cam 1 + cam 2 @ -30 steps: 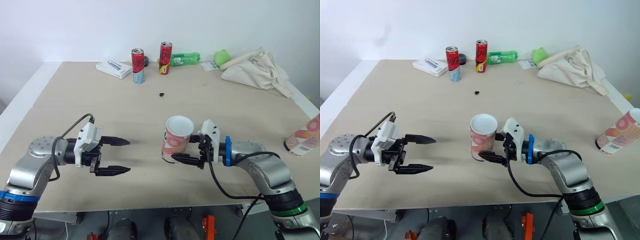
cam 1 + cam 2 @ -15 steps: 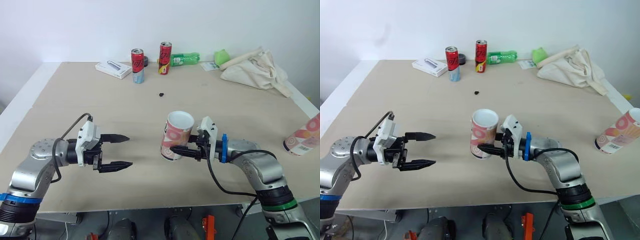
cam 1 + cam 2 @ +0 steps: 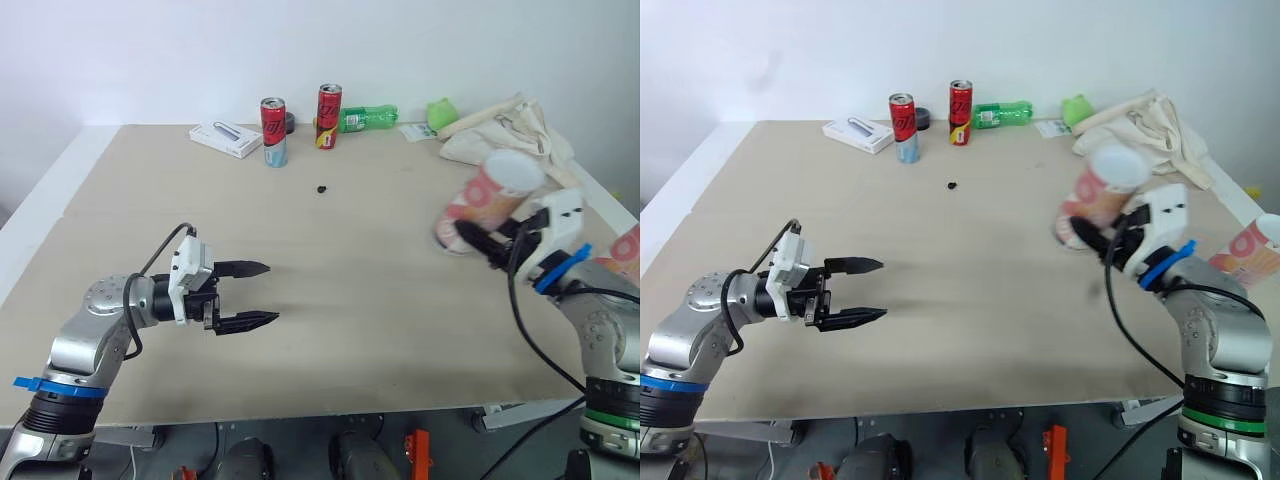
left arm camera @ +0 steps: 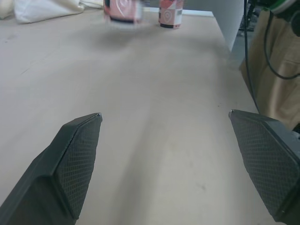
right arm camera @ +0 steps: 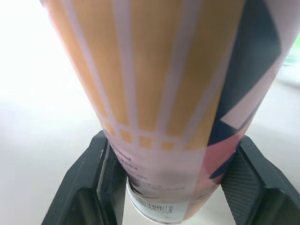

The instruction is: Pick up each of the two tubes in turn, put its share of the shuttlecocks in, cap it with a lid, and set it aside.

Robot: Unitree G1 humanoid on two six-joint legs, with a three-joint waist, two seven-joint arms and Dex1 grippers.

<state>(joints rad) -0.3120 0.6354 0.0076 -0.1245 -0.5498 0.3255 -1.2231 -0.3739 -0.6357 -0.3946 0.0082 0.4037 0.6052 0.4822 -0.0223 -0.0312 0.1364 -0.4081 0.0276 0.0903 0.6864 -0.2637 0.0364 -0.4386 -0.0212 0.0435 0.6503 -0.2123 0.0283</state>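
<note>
A pink, patterned tube (image 3: 487,203) with an open white mouth hangs tilted above the table's right side, and my right gripper (image 3: 478,240) is shut on its lower part. In the right wrist view the tube (image 5: 173,93) sits between both black fingers (image 5: 101,187). A second tube of the same pattern (image 3: 1245,250) lies at the table's right edge, partly behind my right arm. My left gripper (image 3: 262,293) stands open low over the front left of the table, nothing between its fingers (image 4: 70,164). It points toward the two tubes (image 4: 171,11).
Along the far edge stand two red cans (image 3: 273,130) (image 3: 329,115), a green bottle (image 3: 368,118), a white box (image 3: 228,138) and a cloth bag (image 3: 510,135). A small black object (image 3: 323,188) lies mid-table. The bare tabletop (image 3: 350,260) stretches between my arms.
My right gripper has carried the tube from the table's middle up and to the right, tilting it. My left gripper has shifted slightly toward the middle, still open.
</note>
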